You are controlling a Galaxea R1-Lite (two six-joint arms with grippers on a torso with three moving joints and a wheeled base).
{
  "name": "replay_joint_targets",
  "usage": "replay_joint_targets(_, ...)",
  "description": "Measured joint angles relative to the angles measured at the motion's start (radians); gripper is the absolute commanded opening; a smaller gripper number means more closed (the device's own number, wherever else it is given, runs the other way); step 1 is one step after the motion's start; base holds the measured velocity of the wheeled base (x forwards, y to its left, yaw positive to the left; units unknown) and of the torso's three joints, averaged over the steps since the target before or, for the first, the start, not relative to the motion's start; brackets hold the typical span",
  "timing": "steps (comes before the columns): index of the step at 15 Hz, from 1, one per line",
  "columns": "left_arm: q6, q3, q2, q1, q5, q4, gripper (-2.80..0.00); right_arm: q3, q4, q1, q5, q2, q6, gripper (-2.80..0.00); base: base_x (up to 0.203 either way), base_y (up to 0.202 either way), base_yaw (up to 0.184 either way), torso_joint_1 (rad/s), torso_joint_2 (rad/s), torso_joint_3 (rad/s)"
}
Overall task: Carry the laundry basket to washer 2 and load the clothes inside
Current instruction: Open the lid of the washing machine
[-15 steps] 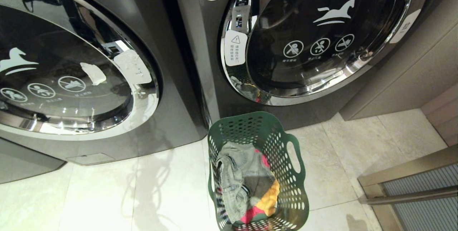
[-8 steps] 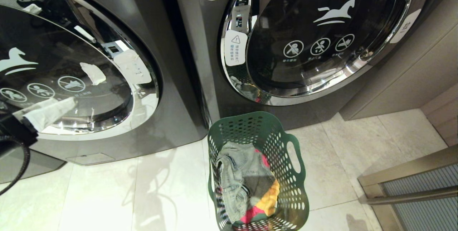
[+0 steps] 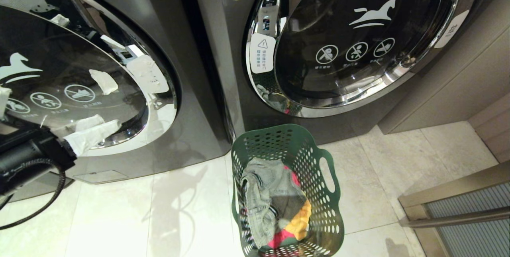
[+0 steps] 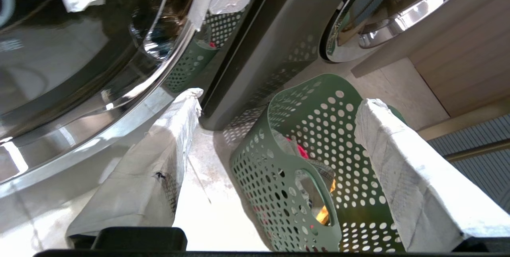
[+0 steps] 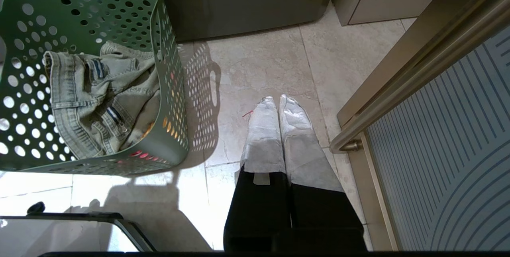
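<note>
Head view: 2 washers (image 3: 191, 89), 1 laundry basket (image 3: 330, 209), 3 clothes (image 3: 275, 205).

left washer's number label out of frame, red garment (image 3: 279, 239) mostly buried

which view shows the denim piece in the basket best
The right wrist view: it looks at a slant into the laundry basket, so the denim piece lies open, seams and zip plain. The head view shows it smaller, crumpled over red and yellow garments. The left wrist view catches only a sliver behind the basket wall.
</note>
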State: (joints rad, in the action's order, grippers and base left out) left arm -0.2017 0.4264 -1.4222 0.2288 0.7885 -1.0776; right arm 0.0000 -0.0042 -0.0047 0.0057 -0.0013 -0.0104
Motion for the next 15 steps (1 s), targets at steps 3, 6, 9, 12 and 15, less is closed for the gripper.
replay_joint_targets(3, 0.004, 0.063, -0.070, -0.048, 0.001, -0.038, 0.00, 0.000, 0.000, 0.000, 0.000, 0.000, 0.000, -2.80, 0.000, 0.000, 0.000, 0.000, 0.00, 0.000)
replay_joint_targets(6, 0.046, 0.111, -0.138, -0.078, -0.002, -0.106, 0.00, 0.000, 0.000, 0.000, 0.000, 0.000, 0.000, -2.80, 0.000, 0.000, 0.000, 0.000, 0.00, 0.000)
replay_joint_targets(9, 0.057, 0.122, -0.193, -0.092, -0.002, -0.155, 0.00, 0.000, 0.000, 0.000, 0.000, 0.000, 0.000, -2.80, 0.000, 0.000, 0.000, 0.000, 0.00, 0.000)
replay_joint_targets(12, 0.076, 0.149, -0.248, -0.126, -0.007, -0.225, 0.00, 0.000, 0.000, 0.000, 0.000, 0.000, 0.000, -2.80, 0.000, 0.000, 0.000, 0.000, 0.00, 0.000)
replay_joint_targets(15, 0.129, 0.170, -0.289, -0.148, -0.013, -0.252, 0.00, 0.000, 0.000, 0.000, 0.000, 0.000, 0.000, -2.80, 0.000, 0.000, 0.000, 0.000, 0.00, 0.000)
